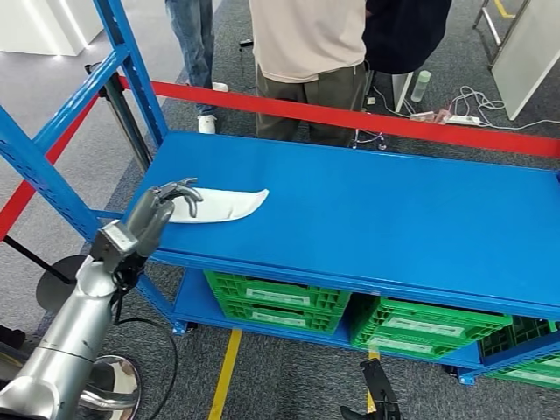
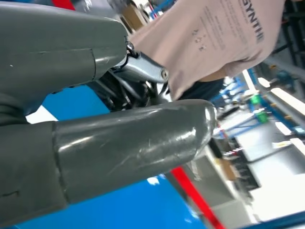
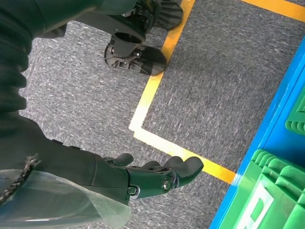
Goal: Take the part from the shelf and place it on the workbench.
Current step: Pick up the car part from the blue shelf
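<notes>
The part [image 1: 224, 205] is a flat, white, blade-shaped piece lying on the blue shelf [image 1: 396, 219] near its left end. My left hand [image 1: 160, 213] reaches over the shelf's front edge and covers the part's left end, fingers spread and curved down over it; I cannot see a closed grip. In the left wrist view the thick thumb [image 2: 137, 138] sticks out straight above the blue shelf [image 2: 144, 205], with a sliver of the white part [image 2: 40, 115] beside it. My right hand [image 3: 158, 174] hangs by the floor, fingers stretched out and holding nothing.
Three people [image 1: 311, 61] stand close behind the shelf, past a red barrier tape [image 1: 396, 122]. Blue uprights [image 1: 132, 70] frame the shelf's left end. Green crates [image 1: 277, 302] fill the lower level. A yellow line [image 1: 224, 376] marks the grey carpet.
</notes>
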Motion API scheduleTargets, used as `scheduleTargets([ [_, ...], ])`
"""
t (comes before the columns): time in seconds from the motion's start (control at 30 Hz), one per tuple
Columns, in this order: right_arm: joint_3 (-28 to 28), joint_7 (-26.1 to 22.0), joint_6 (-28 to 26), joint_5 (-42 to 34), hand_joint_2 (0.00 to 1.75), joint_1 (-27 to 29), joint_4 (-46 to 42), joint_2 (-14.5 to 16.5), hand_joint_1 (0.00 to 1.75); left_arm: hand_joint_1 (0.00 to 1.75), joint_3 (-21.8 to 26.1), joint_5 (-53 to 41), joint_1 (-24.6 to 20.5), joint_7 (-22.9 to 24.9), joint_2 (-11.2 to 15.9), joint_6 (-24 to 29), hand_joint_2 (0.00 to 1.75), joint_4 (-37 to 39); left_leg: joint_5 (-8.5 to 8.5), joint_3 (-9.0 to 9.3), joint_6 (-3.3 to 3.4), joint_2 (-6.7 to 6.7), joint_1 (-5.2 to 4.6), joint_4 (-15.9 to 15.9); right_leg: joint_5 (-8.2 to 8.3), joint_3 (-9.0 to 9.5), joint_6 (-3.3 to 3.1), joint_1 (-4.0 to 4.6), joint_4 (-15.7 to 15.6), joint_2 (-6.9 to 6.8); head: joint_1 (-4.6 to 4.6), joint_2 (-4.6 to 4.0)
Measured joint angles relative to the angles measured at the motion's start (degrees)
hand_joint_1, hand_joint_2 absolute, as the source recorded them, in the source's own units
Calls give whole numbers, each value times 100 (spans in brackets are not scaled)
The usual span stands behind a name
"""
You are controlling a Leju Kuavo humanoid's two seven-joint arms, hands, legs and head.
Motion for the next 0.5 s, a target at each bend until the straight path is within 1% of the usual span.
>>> scheduleTargets([
  [0.13, 0, 0, 4, -5, 175, -3, 0, 0, 0, 0, -191, -698, -174, 154, 147, 660, 0, 378, 0, 0, -1, 2, 1, 0, -1, -2, -1, 1, 1, 3, 2, 1],
  [0.2, 0, 4, 9, -8, 175, -4, 0, 0, 0, 0, -303, -1069, -324, 274, 261, 971, 0, 723, 0, 0, -1, 5, 1, -1, -1, -3, -2, 1, 1, 6, 2, 1],
  [0.3, 0, 29, 9, -9, 175, -3, 0, -2, 0, 0, -515, -1747, -636, 608, 503, 1371, 0, 1412, 1, 0, -2, 8, 1, -1, -1, -4, -2, 1, 2, 7, 1, 0],
  [0.4, 0, 54, 4, -10, 175, 1, 0, -2, 0, 0, -732, -2196, -949, 865, 739, 1510, 0, 2081, 4, 0, -4, 10, 2, -1, 0, -5, -2, 1, 5, 9, 1, 0],
  [0.5, 0, 68, 1, -11, 175, 6, 0, -2, 0, 0, -891, -2410, -1166, 1032, 882, 1525, 0, 2542, 4, 0, -4, 10, 2, 0, 0, -5, -3, 1, 5, 10, 1, 1],
])
